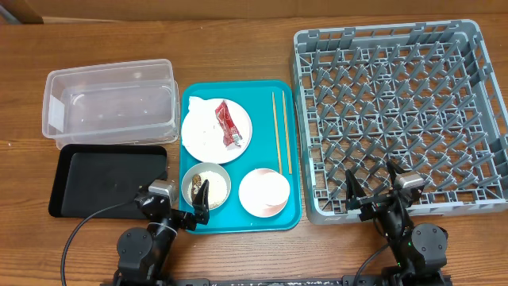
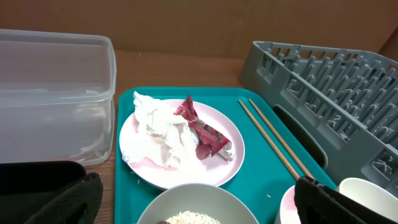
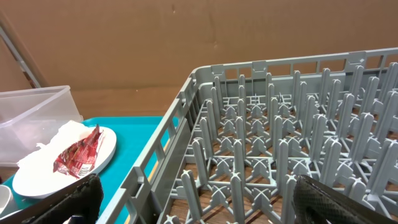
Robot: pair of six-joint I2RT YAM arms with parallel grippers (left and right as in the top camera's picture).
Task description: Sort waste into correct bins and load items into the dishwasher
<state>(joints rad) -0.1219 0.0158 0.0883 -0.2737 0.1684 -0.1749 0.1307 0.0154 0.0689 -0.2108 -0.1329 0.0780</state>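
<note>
Left gripper: fingers spread wide and released, gripping nothing. It hangs over the near edge of the teal tray; one finger overlaps the grey bowl from above.
Right gripper: fingers also fully apart and released, sitting at the near edge of the dish rack.

Containers, big to small:
- Dish rack: right side of the table, just beside the teal tray. Lattice base and upright pegs show across the whole of it.
- Teal tray: centre. It carries the plate, both bowls and the chopsticks, which lie side by side along its right side, pointing away from the arms.
- Clear tub: far left, just left of the teal tray. Table grain shows through its floor.
- Black tray: directly in front of the tub, edges touching or nearly so.
- White plate: far half of the teal tray. Crumpled napkin on its left, red sauce packet on its right, the two touching.
- Grey bowl: near left of the tray, rice in the bottom.
- Pinkish-white bowl: near right of the tray. The left wrist view shows a white cup rim there; it looks to be sitting in that bowl, but it's cut off at the frame edge, so not certain.
</note>
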